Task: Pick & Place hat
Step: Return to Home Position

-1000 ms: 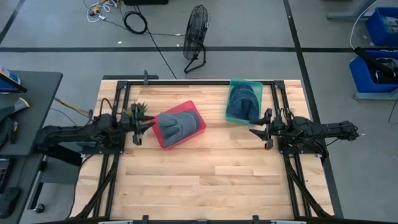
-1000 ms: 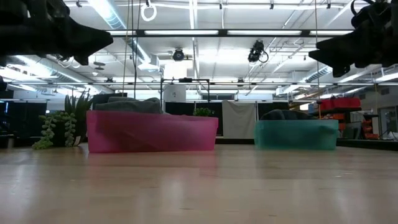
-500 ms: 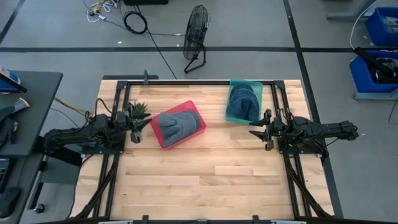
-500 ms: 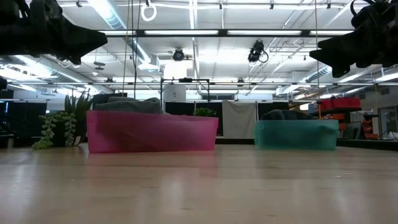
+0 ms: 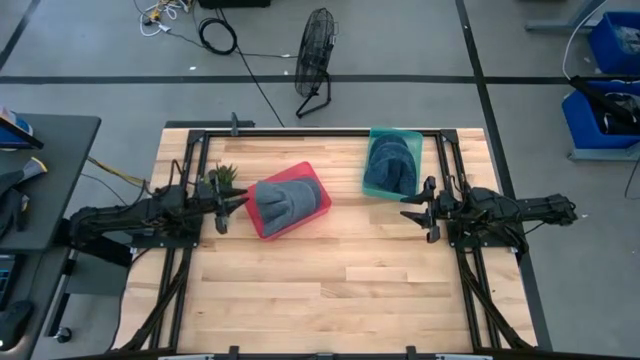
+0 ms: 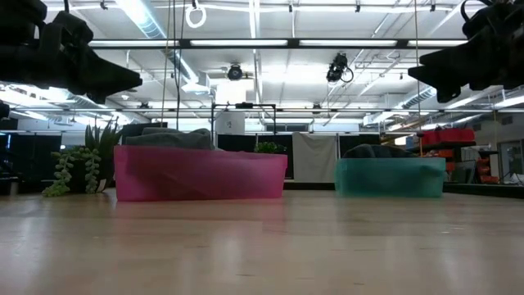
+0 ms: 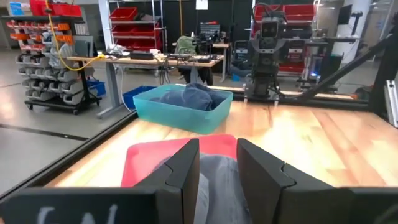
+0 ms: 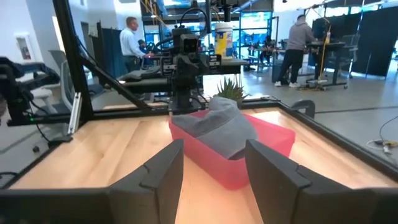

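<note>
A grey hat (image 5: 278, 205) lies in a red bin (image 5: 320, 192) left of the table's middle. A second, blue-grey hat (image 5: 392, 165) fills a teal bin (image 5: 368, 170) toward the far right. My left gripper (image 5: 228, 205) hovers open just left of the red bin, above the table. In the left wrist view, the grey hat (image 7: 216, 177) shows beyond the gap between my left gripper's (image 7: 217, 146) fingers. My right gripper (image 5: 418, 211) hangs open right of the middle, near side of the teal bin. The right wrist view shows my right gripper (image 8: 214, 149) pointing at the red bin (image 8: 273, 140).
A small potted plant (image 5: 222, 177) stands beside my left gripper, at the red bin's far left. Black frame rails (image 5: 300, 133) border the table. A floor fan (image 5: 316, 50) stands beyond the far edge. People (image 8: 130, 40) stand in the room behind. Bare wood (image 5: 320, 290) fills the near half.
My left gripper has sunk a little toward the table, still open beside the red bin. The hats and bins have kept their places.
</note>
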### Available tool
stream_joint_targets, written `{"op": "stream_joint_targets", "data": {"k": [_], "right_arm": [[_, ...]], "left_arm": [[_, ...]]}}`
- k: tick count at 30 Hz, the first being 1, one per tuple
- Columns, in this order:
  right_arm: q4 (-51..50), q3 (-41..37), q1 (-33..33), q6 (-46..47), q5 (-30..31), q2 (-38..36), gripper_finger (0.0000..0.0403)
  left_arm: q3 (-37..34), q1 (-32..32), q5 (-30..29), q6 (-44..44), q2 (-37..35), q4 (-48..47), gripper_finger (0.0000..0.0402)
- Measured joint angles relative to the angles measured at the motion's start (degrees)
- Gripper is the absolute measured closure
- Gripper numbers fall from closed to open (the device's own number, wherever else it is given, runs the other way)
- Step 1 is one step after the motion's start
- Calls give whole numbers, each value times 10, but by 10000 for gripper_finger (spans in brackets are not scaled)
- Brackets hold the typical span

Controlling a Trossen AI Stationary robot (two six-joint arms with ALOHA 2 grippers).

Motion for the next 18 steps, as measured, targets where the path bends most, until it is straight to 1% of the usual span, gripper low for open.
{"op": "stream_joint_targets", "data": {"k": [18], "right_arm": [[0,0,0,6,0,0,225]], "left_arm": [[0,0,-1,-3,0,0,291]]}}
